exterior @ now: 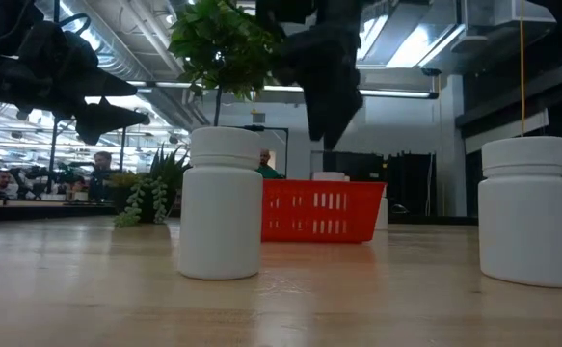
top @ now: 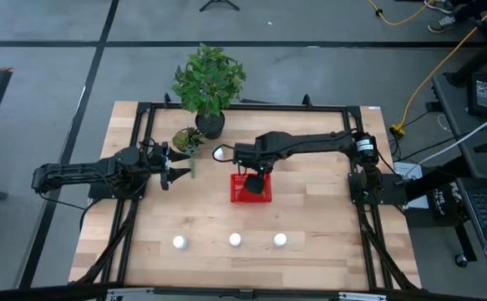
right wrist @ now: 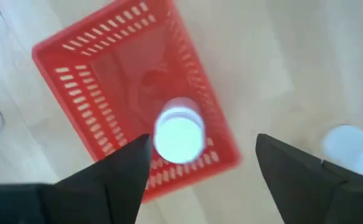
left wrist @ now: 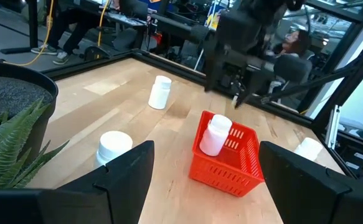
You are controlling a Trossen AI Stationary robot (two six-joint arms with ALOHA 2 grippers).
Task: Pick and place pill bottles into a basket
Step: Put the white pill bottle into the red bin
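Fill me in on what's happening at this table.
The right gripper hangs over the red basket with its fingers open; a pill bottle sits below them inside the basket, not gripped. Three more bottles stand in a row near the front edge of the table. The left gripper waits, open, beside the small plant.

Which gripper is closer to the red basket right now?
Right. The right gripper hangs directly over the basket, jaws open, one bottle inside. The left gripper waits off to the basket's side, near the small plant.
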